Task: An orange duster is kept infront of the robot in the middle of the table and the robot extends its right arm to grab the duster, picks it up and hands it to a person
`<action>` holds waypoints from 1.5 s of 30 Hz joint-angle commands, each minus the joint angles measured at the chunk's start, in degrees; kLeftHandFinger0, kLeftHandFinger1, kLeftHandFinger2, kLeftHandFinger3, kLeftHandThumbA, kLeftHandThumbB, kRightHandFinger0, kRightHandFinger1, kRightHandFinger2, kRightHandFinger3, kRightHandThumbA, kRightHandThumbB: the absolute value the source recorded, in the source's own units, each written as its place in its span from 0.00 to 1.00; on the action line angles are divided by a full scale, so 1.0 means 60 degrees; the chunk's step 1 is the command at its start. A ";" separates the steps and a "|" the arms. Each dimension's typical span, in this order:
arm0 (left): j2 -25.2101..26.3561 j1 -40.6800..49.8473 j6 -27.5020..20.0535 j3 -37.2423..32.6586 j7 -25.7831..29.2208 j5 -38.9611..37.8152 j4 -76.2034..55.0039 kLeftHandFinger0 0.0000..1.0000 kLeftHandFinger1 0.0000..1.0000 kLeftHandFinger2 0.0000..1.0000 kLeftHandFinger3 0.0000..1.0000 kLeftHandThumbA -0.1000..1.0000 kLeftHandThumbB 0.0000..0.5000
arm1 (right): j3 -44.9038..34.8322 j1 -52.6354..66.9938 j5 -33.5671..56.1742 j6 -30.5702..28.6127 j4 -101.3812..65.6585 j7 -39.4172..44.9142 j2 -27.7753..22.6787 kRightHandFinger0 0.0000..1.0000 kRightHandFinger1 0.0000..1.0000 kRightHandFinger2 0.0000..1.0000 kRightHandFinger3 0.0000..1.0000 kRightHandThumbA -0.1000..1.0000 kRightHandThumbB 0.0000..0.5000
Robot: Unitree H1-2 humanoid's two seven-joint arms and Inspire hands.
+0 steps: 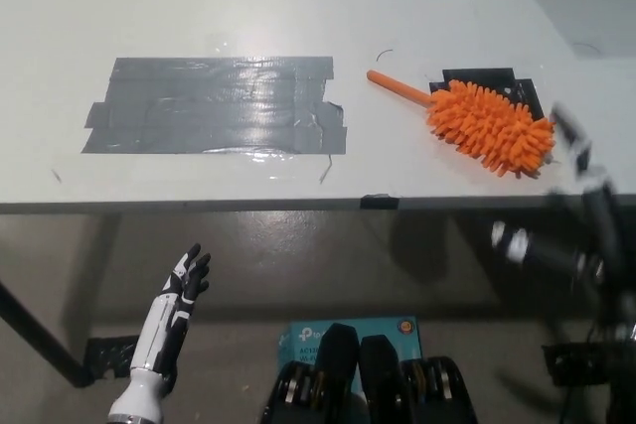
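The orange duster (477,118) lies on the white table (298,7) toward its right side, fluffy head to the right and thin orange handle pointing up-left. My black right hand (579,161) is blurred at the table's front right edge, just right of and slightly below the duster head, holding nothing; its finger posture is too smeared to read. My white left hand (187,280) hangs low at the lower left, below the table edge, fingers apart and empty.
A large patch of grey tape (219,104) covers the middle of the table. Black tape (487,78) lies under the duster head. A teal box (308,340) sits on the floor below the table edge.
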 commanded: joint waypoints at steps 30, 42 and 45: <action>0.0166 -0.0381 -0.0345 0.0008 -0.0062 0.0052 -0.0281 1.00 1.00 1.00 1.00 0.96 0.39 | 0.2338 -0.7260 -0.1106 0.5099 0.8717 0.2464 -0.1076 1.00 1.00 1.00 1.00 0.99 0.79; 0.0174 -0.0428 -0.0221 0.0013 -0.0064 0.0044 -0.0350 1.00 1.00 1.00 1.00 0.96 0.39 | 0.2907 -0.7345 -0.1038 0.4890 0.9405 0.3215 -0.1307 1.00 1.00 1.00 1.00 1.00 0.79; 0.0171 -0.0432 -0.0217 0.0006 -0.0077 0.0034 -0.0355 1.00 1.00 1.00 1.00 0.95 0.36 | 0.3134 -0.7392 -0.1230 0.5068 0.9481 0.3351 -0.1343 1.00 1.00 1.00 1.00 1.00 0.82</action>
